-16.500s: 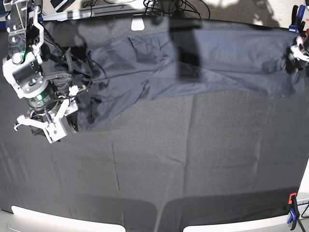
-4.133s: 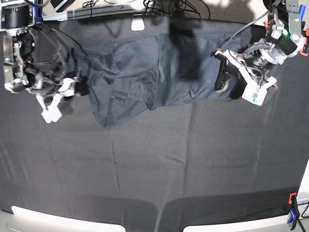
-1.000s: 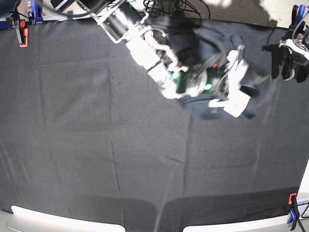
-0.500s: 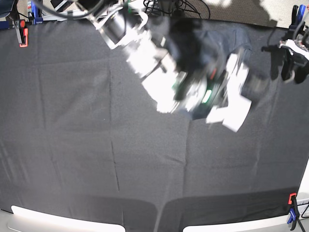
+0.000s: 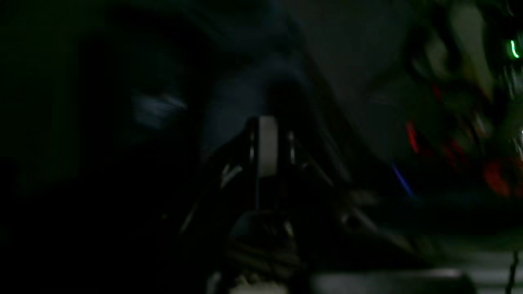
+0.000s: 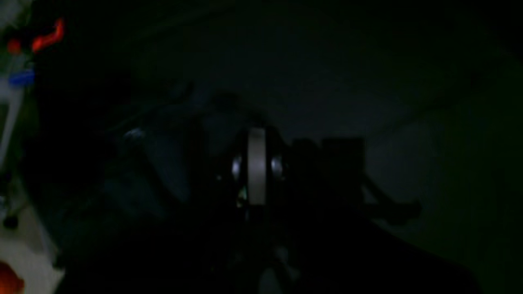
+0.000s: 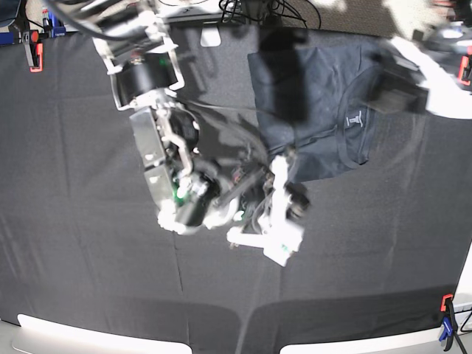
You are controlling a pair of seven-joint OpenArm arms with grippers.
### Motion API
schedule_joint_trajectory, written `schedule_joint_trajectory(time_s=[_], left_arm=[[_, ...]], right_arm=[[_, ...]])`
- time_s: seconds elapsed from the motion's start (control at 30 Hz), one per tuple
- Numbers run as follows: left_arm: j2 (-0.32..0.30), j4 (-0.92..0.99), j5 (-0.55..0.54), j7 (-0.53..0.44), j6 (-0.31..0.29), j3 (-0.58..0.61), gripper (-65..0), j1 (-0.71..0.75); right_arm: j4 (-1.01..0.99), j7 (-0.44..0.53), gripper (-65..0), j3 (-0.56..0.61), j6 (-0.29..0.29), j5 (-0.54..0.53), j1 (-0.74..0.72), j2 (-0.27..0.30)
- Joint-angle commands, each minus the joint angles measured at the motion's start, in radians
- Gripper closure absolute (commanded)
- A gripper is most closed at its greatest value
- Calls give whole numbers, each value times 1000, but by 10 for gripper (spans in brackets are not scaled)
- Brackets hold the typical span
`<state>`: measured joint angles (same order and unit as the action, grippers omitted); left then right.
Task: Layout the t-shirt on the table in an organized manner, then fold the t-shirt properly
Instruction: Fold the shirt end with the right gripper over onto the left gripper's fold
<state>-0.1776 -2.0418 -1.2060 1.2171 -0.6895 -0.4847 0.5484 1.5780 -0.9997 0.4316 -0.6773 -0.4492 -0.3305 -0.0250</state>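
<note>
The dark charcoal t-shirt (image 7: 317, 88) lies at the back right of the table (image 7: 96, 280), its white neck label (image 7: 356, 118) facing up. My right gripper (image 7: 284, 214) hangs over the black cloth just below the shirt's lower left edge. Its pale fingers (image 6: 256, 163) are pressed together, so it is shut. The left arm (image 7: 435, 74) is a blur over the shirt's right side. The left gripper (image 5: 267, 151) is shut too. Both wrist views are too dark to show any cloth between the fingers.
Orange and blue clamps sit at the back left (image 7: 31, 51) and the front right corner (image 7: 447, 324). Cables (image 7: 251, 11) lie behind the far edge. A pale rim (image 7: 74, 335) runs along the front.
The right arm has swung off the shirt, down and left toward the table's middle. The left arm has moved in over the shirt's right side. Both grippers have gone from open to shut.
</note>
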Motion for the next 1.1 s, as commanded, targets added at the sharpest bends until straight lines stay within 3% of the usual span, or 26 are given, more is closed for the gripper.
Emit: schedule_joint_trajectory(time_s=[0.0,0.13,0.27,0.4,0.67,0.8,0.9,1.07], left_arm=[[-8,-14,-26,18,-9,30,0,3],[-8,-11,34,61,-9,166,0,3],[-8,30,279,-71,-9,263,0,3],[-8,170,466,-261,-9,304,0,-1],[-9,370,530,-281,-9,301,0,-113],[-18,407,688,-353,-4,301,0,-162],[-43,428,776,-431,66,301,0,-183],[-98,455,879,-488,152,301,0,-219]], right_arm=[[11,22,0,29,-7,-11,-26,-6],[-59,31,0,140,-6,85,-27,5],[-172,69,0,171,-5,171,-27,8],[-244,117,0,145,-3,222,-30,8],[-278,163,0,75,-3,233,-35,8],[-276,161,0,-16,-3,227,-46,9],[-276,120,0,-47,-3,155,-46,32],[-276,92,0,-45,-3,149,-37,82]])
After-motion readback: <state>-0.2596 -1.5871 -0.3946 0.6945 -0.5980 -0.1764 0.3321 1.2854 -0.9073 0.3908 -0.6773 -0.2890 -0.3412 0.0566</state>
